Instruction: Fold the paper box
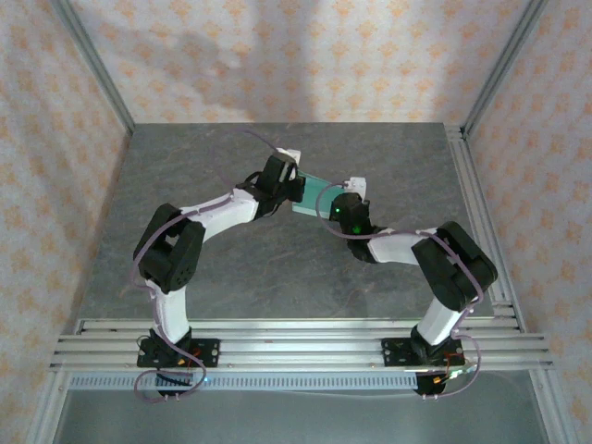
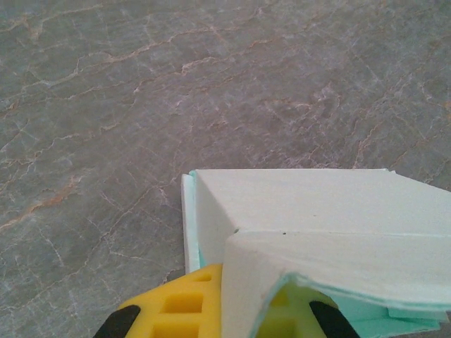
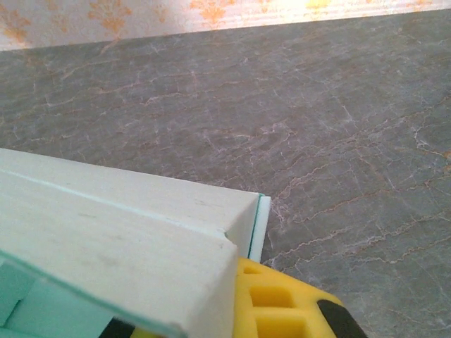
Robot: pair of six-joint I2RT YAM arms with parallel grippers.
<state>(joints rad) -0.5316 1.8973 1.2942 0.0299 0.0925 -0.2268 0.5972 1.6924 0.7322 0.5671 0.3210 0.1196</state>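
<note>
a: pictured mid-table, a little toward the far side: paper box [image 1: 317, 192], pale mint card, stretched across the gap between left gripper [image 1: 294, 181] at its left end and right gripper [image 1: 340, 198] at its right end.

b: touching both, or just beside?

a: clamped by both. from the left wrist: left gripper [image 2: 232, 320] closed on a curling flap at the near edge of the paper box [image 2: 303, 204], with yellow fingers [image 2: 176, 310] on either side of the card and no gap visible.

b: and at the right end?

a: much the same. right gripper [image 3: 211, 325] pinched tight on the near corner of the paper box [image 3: 120, 232], with a yellow fingertip [image 3: 282, 306] pressed against the underside of the whitish panel and the mint inner face showing at lower left.

b: shape of the card?

a: partly folded. whitish panels meeting along creased edges, with a thin mint rim at the end seen from each wrist.

b: resting on the table [image 1: 277, 268], or lifted?

a: cannot tell from above. grey veined surface behind the card in both wrist views, which does not settle it, and both arms bent inward toward the middle.
</note>
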